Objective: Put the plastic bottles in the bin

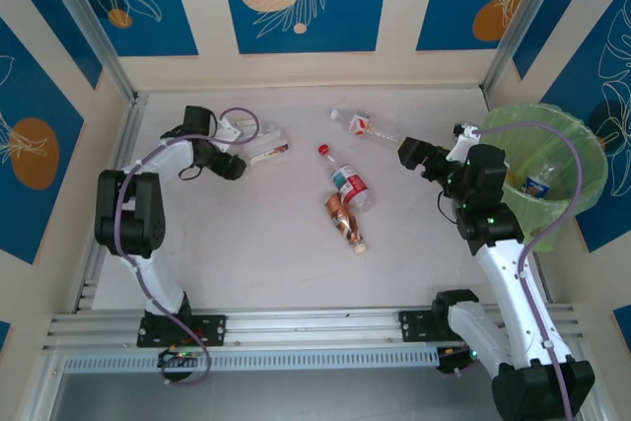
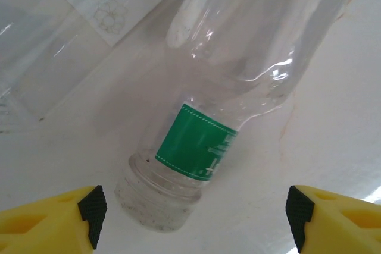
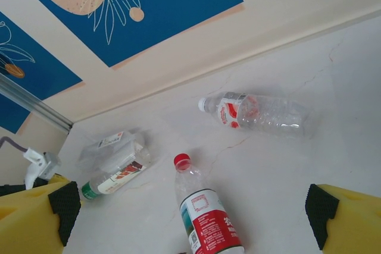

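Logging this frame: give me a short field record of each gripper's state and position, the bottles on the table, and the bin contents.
left gripper: open, jaws either side of a clear green-labelled bottle, not touching it
right gripper: open, empty, above the table near the bin
in bin: one blue-labelled bottle
table centre: red-capped bottle, crushed brown-labelled bottle, white-capped bottle
table left: bottle cluster

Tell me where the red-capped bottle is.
In the top view, the red-capped bottle lies near the table centre, right beside the brown-labelled bottle.
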